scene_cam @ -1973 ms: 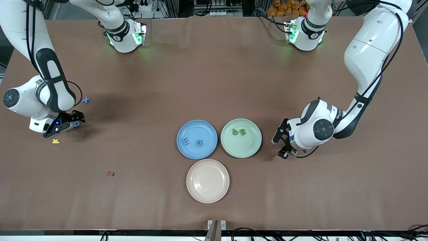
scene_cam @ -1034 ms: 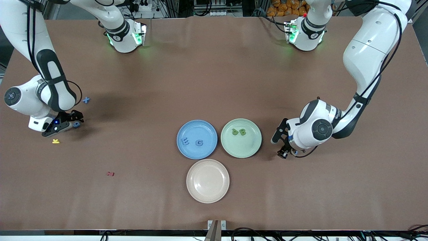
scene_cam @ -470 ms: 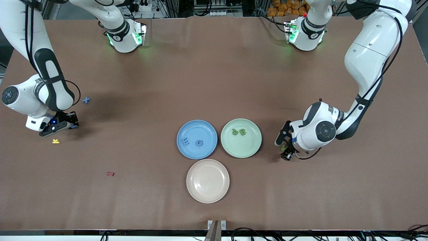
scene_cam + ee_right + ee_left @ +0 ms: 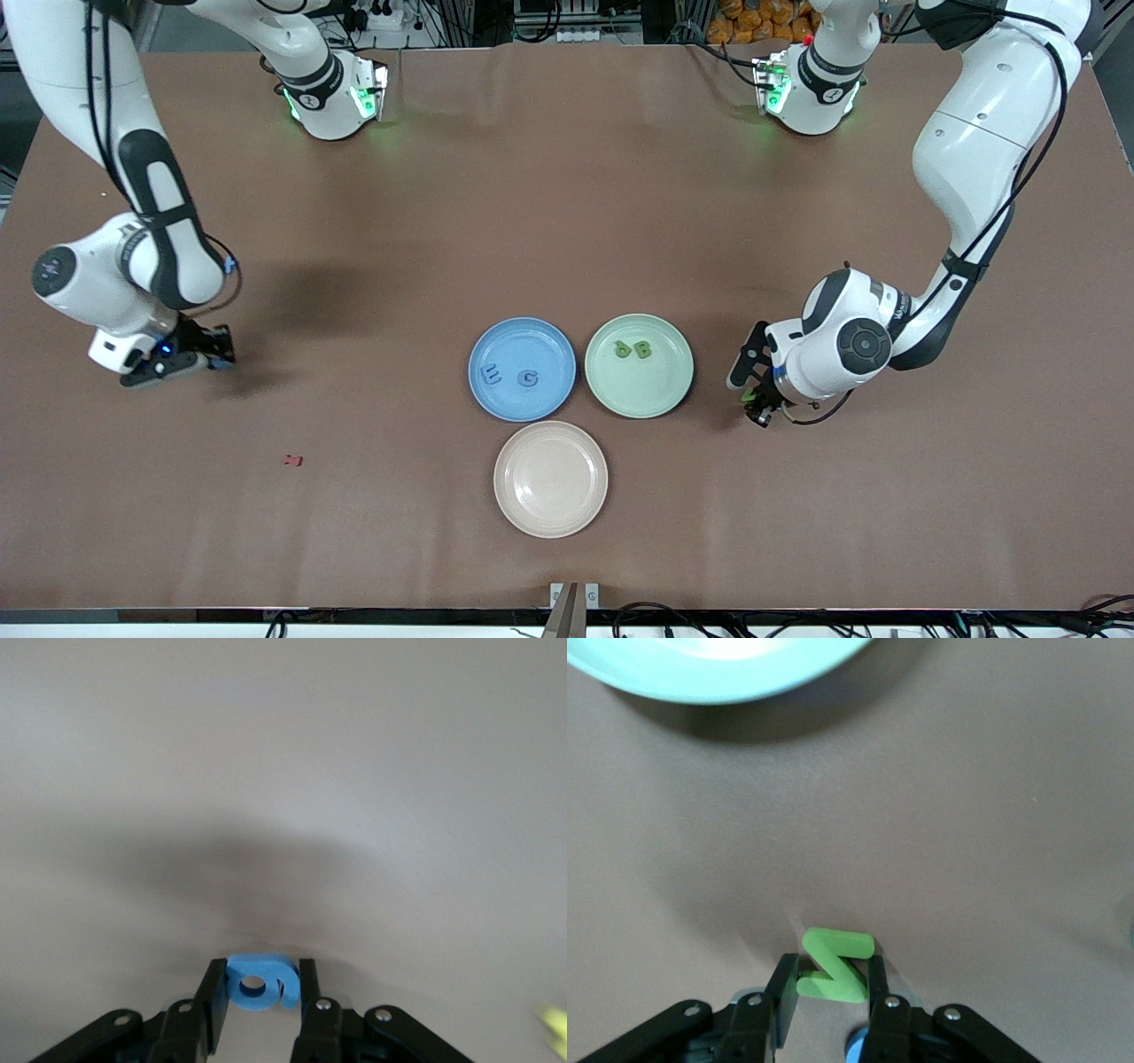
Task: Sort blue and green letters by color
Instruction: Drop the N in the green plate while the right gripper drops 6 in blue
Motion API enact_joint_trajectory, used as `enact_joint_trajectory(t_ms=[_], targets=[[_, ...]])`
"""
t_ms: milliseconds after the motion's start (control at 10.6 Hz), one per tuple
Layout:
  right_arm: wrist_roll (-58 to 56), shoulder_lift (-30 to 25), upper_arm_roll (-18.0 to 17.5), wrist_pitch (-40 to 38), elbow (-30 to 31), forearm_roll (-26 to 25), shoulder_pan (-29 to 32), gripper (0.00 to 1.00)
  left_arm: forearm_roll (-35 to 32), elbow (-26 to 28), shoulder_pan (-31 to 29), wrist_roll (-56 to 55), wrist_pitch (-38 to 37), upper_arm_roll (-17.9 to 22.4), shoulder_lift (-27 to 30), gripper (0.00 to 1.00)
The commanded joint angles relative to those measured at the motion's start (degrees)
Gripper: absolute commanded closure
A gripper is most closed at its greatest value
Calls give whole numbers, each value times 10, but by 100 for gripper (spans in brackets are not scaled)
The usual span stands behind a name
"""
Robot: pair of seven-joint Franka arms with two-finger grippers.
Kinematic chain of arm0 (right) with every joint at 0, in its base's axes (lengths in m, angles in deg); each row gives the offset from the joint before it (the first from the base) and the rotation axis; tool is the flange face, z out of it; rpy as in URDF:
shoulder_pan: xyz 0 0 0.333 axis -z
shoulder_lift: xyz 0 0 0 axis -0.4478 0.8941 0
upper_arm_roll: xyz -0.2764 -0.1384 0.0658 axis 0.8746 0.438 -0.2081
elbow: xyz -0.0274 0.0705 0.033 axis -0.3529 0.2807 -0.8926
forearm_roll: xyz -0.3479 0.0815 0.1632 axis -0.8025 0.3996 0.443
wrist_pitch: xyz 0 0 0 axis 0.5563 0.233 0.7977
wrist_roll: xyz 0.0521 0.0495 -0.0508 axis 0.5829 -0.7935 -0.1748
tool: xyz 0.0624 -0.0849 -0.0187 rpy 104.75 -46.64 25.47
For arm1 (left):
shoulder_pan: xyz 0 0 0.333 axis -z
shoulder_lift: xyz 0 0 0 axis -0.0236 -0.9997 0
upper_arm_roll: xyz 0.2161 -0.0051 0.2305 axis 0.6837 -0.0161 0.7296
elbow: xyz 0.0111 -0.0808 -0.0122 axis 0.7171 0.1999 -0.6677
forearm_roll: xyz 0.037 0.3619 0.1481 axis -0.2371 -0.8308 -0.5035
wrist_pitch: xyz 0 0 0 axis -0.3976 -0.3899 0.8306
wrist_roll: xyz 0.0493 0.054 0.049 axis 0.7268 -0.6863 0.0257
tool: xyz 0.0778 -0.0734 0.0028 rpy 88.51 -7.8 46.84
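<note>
Left end effector [image 4: 828, 992] grips a small green foam letter [image 4: 835, 965] beside the pale green plate [image 4: 639, 394]; right end effector [image 4: 260, 997] grips a small blue foam letter [image 4: 260, 981] above the brown worktop [image 4: 567, 204].

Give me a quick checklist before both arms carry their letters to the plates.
1. Left tool shut on the green letter: ok, fingers press both its sides.
2. Right tool shut on the blue letter: ok.
3. Green plate has room: ok, two green letters lie in its part farther from the front camera.
4. Blue plate has room: ok, two blue letters inside, space around them.
5. Left tool close to its plate: ok, it hangs just beside the green plate.
6. Are the letters lifted off the table: cannot tell.
</note>
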Motion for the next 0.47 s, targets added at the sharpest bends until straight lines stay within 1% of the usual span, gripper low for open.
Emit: enact_joint_trajectory(t_ms=[0,94,282,376], targets=[[261,30,-37,-20,-99,28,-98,100,-7,1,11,-139,-4,-20,27,100],[341,42,-37,-56,-140,28,-134,100,-6,1,12,-177,-14,-27,37,100],[501,62,-37,-139,-223,27,-200,100,-7,0,19,-312,-46,-60,55,100],[584,71,-37,-154,-257,22,-240,100,-6,-4,31,-392,-52,-70,57,100]])
